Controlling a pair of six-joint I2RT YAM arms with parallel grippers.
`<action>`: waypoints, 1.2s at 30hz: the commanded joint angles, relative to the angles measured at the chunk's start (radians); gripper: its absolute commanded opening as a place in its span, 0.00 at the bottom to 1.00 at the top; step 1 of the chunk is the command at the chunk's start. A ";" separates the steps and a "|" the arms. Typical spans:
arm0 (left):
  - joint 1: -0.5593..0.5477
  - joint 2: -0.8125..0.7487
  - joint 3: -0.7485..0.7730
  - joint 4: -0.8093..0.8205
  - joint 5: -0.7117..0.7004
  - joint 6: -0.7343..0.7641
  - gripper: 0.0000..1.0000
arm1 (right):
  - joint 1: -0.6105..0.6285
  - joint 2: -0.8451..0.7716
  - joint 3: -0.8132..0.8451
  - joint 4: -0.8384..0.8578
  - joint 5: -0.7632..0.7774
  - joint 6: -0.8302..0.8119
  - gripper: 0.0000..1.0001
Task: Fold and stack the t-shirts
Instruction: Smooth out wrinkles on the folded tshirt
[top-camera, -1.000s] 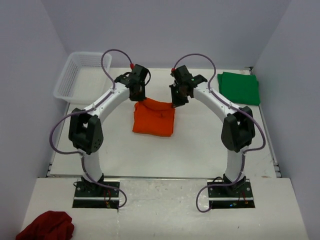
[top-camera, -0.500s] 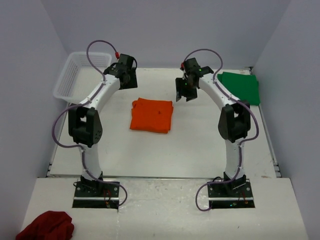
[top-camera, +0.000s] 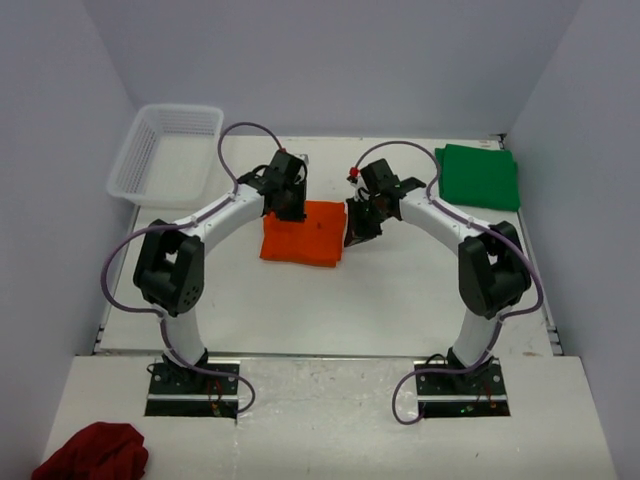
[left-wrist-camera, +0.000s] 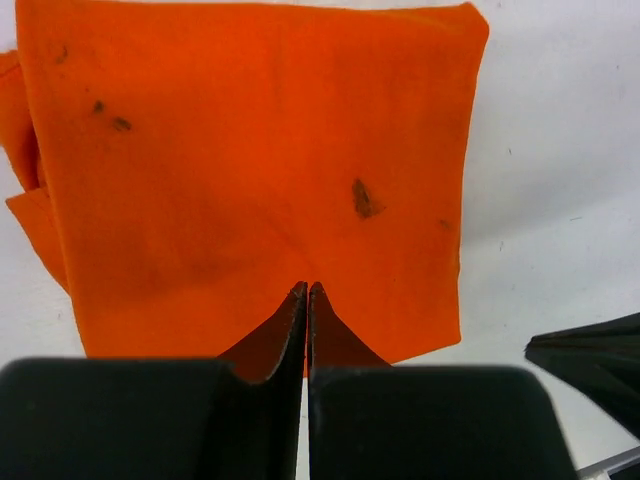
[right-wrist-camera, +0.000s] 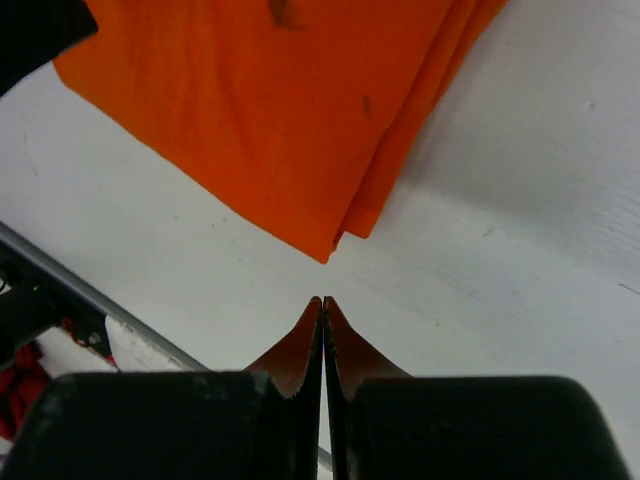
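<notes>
We count two shirts, two pincers, one basket and one red cloth. Item one, the orange shirt: folded into a rough square and lying flat on the table about the middle, between the two arms. We see a few small dark marks on its top face in the left wrist view, and stacked layers along one edge in the right wrist view. Item two, the green shirt: folded, flat, at the far right corner of the table, well apart from the orange one. Item three, the left pincer: clenched, its tips pressed together with no gap. It points down over the far left edge of the orange shirt, and we see no cloth pinched between the tips. Whether they touch the cloth we cannot tell. Item four, the right pincer: likewise clenched and holding nothing, its tips over bare table just beside the shirt's right corner. Item five, the white mesh basket: at the far left corner. Item six, the red cloth: bunched on the near ledge, left of the left arm's base.
</notes>
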 joint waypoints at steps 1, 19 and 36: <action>0.019 -0.015 0.010 0.090 0.024 -0.009 0.00 | 0.017 -0.009 -0.038 0.134 -0.189 0.028 0.00; 0.112 0.142 0.062 0.049 -0.007 -0.009 0.00 | 0.045 0.239 -0.037 0.219 -0.273 0.123 0.00; 0.175 0.137 -0.125 0.110 -0.032 -0.021 0.00 | 0.051 0.135 -0.225 0.248 -0.105 0.132 0.00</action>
